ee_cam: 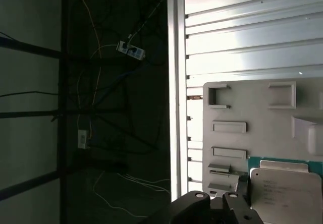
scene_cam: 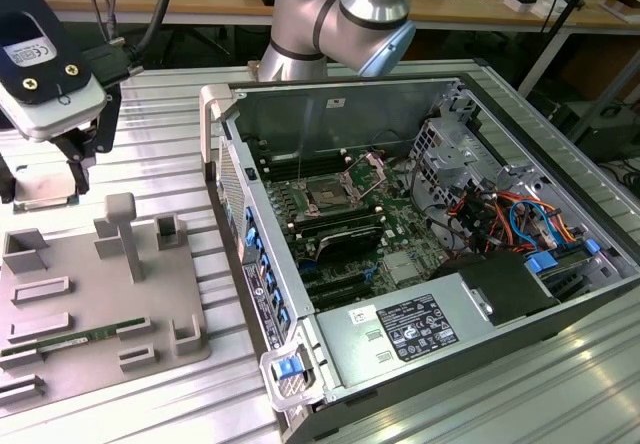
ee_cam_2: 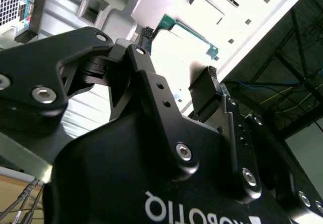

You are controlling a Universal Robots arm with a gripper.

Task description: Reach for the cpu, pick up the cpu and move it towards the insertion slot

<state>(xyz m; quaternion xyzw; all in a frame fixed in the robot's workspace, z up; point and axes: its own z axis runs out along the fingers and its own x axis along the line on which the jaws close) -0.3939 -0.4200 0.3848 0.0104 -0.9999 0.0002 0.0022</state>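
Gripper (scene_cam: 42, 184) is clamped on the cpu (ee_cam: 285, 189) by its opposite edges, and the chip looks light, stiff and probably fragile, so edges only.

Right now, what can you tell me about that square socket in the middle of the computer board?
The insertion slot is a square socket with a dark brownish centre and a shiny metal frame, lying flat on the motherboard in the open computer case. Long black memory slots run beside it. It looks empty.

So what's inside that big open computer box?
A green board with the insertion slot, coloured cables and a labelled grey box. Whatever lies beneath that box is covered.
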